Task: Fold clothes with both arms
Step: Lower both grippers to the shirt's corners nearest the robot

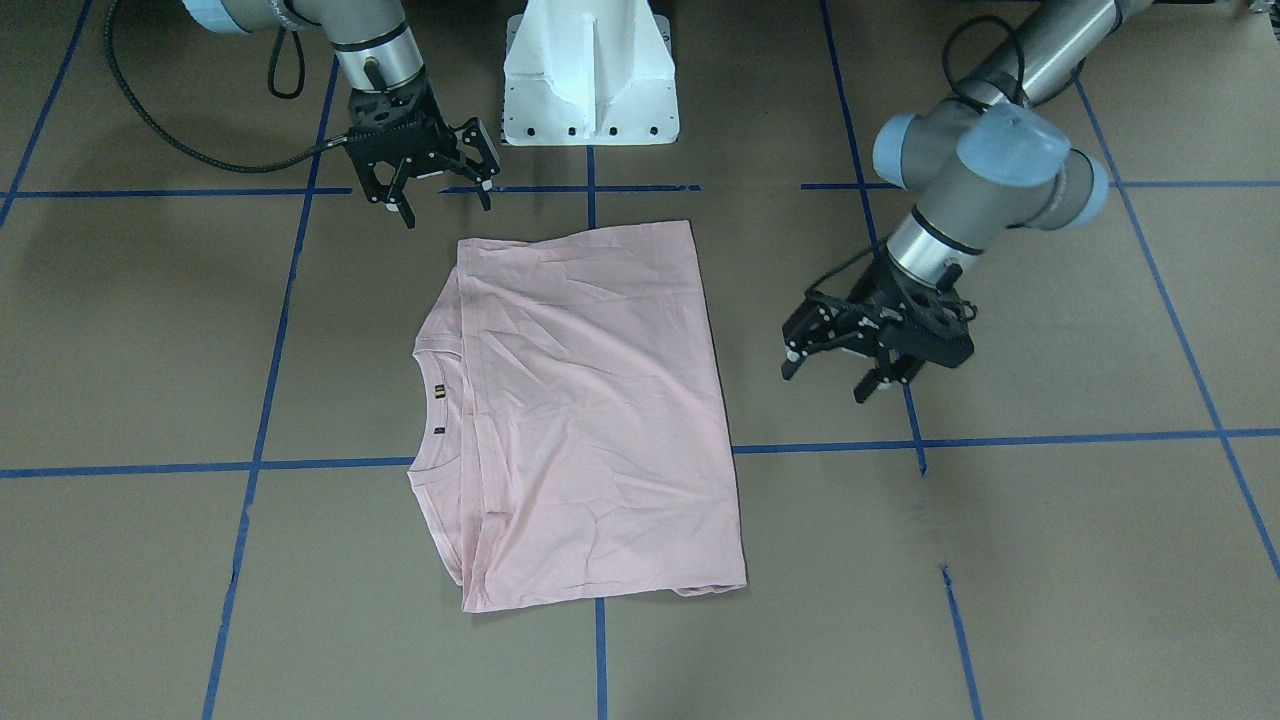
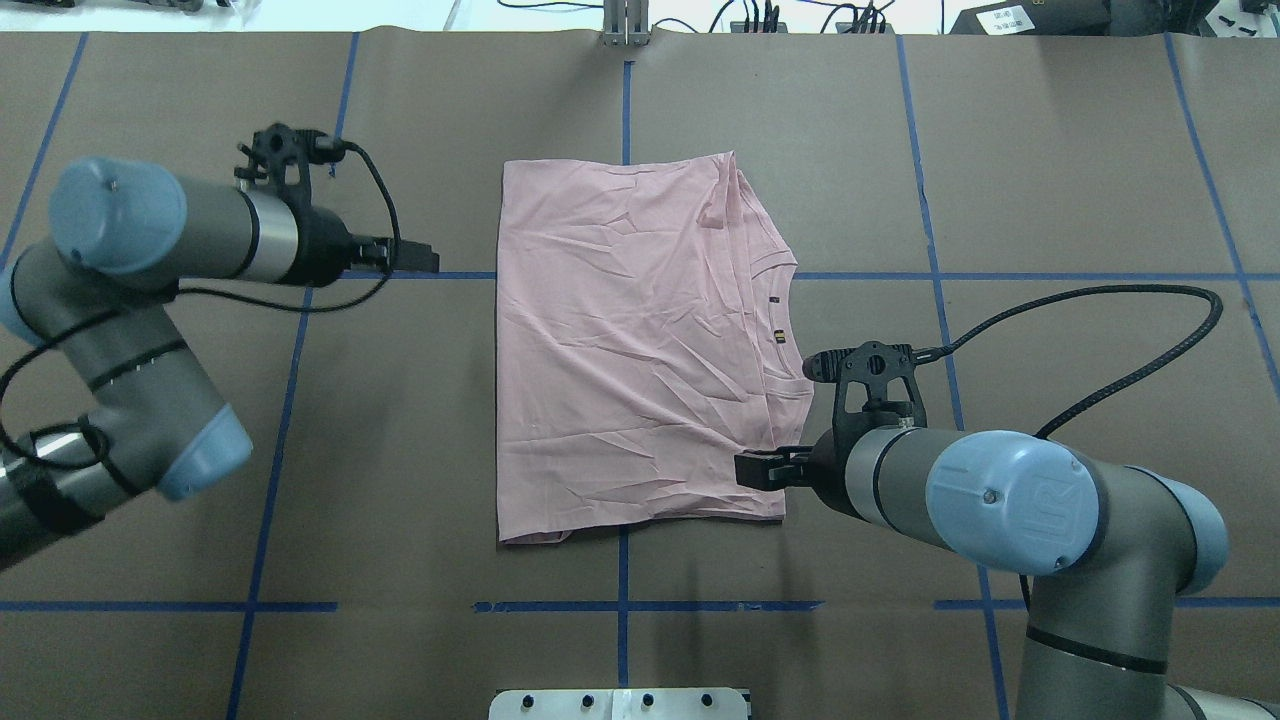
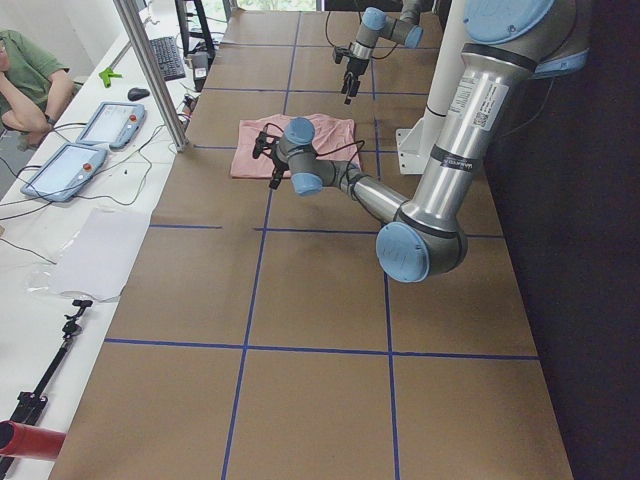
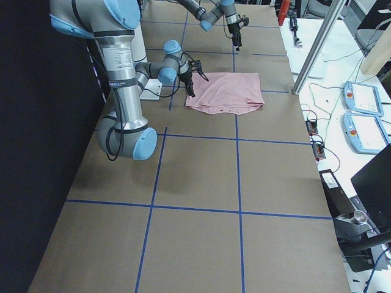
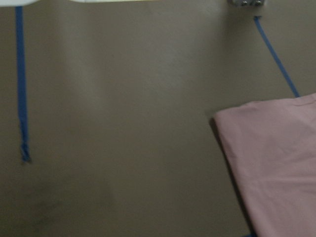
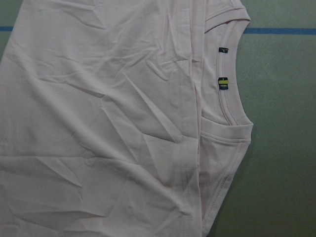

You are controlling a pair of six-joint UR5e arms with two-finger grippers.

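The pale pink T-shirt (image 1: 590, 400) lies flat on the brown table, folded into a rectangle with its plain side up. Its round collar (image 1: 440, 400) points toward my right side. It also shows in the overhead view (image 2: 640, 340). My left gripper (image 1: 828, 380) is open and empty, hovering just off the shirt's hem edge; it also shows in the overhead view (image 2: 425, 262). My right gripper (image 1: 446, 205) is open and empty above the shirt's near corner on the collar side (image 2: 755, 470). The left wrist view shows one shirt corner (image 5: 276, 163). The right wrist view shows the collar (image 6: 229, 98).
The white pedestal base (image 1: 590, 80) stands at the table's robot side. Blue tape lines (image 1: 1000, 440) grid the brown surface. A metal post (image 3: 150, 70), tablets (image 3: 65, 170) and a seated person (image 3: 30, 75) are beside the table's far edge.
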